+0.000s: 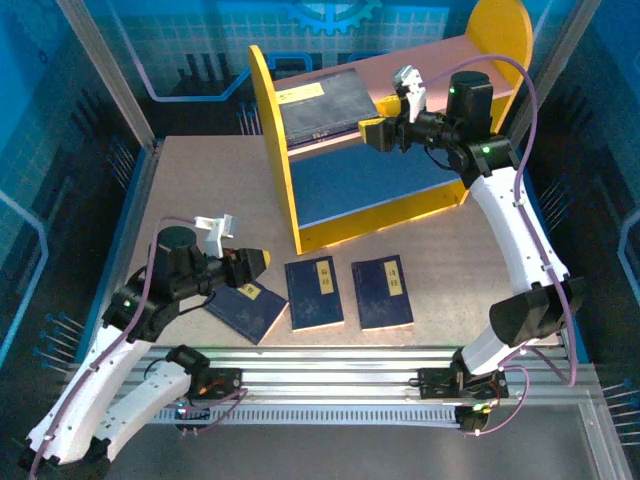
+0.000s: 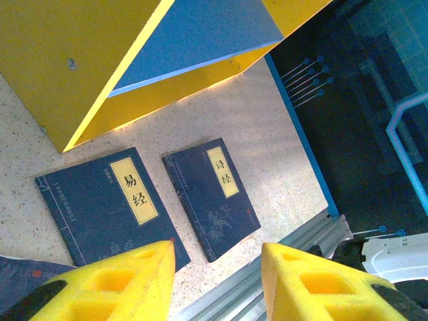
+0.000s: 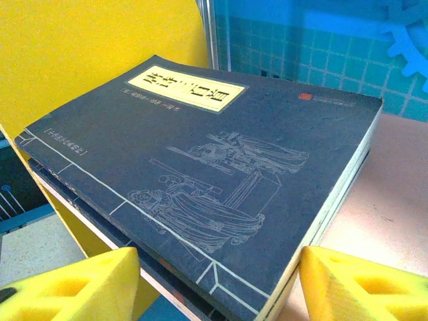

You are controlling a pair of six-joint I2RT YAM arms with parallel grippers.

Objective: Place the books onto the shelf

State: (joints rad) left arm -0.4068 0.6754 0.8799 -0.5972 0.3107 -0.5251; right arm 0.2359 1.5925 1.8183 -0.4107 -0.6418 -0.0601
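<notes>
1. Step in hand, as I judge it: the right arm is finishing a placement. The right pincer [image 1: 372,132] sits at the right edge of the stacked books [image 1: 320,105], which lie flat on the pink upper board of the shelf [image 1: 275,160]. The right wrist view shows at least 2 books in that stack.
2. Right pincer state: its yellow fingers [image 3: 87,284] stand well apart on either side of the stack's near corner. The book's edge is between them, so it reads as part shut and still holding the book.
3. The left pincer [image 1: 255,262] hovers over the tilted book [image 1: 248,310] at the left of the table [image 1: 200,190]. Its jaws are partly open and nothing sits between them.
4. Left to do: 3 books lie flat on the table in front of the shelf. They are the tilted book, the middle book [image 1: 314,292] and the right book [image 1: 383,292]. The last 2 lie side by side, just apart.
5. Next move, as I judge it: the right arm should let go and back straight out so it does not drag the top book off the board.
6. The left pincer then needs to catch an edge of the tilted book. That book is thin and flat against the table, so the approach angle matters more than the force.
</notes>
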